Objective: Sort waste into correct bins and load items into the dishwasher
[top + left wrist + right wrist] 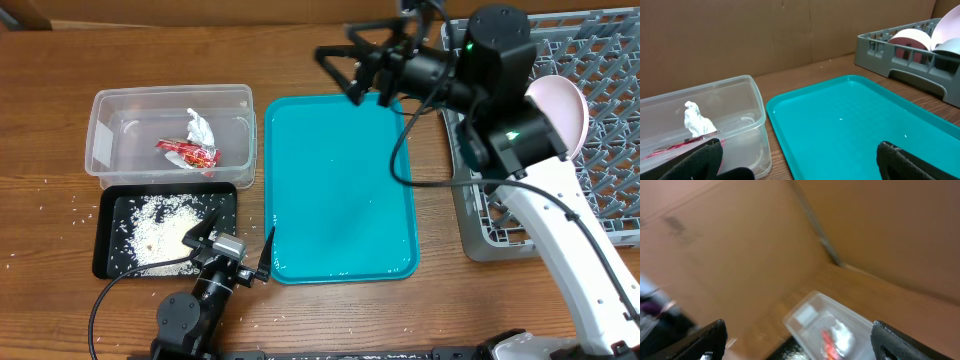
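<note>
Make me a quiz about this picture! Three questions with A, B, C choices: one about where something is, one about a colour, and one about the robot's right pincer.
1. Where is the red wrapper?
A in the clear tub
B in the grey rack
C on the bare table

2. What colour is the big tray in the middle?
A yellow
B teal
C pink

3. The right pincer is:
A shut on a cup
B holding chopsticks
C open and empty

Answers:
1 A, it lies in the tub beside a white paper scrap.
2 B, the overhead view shows it teal.
3 C, its fingers are spread with nothing between them.
</note>
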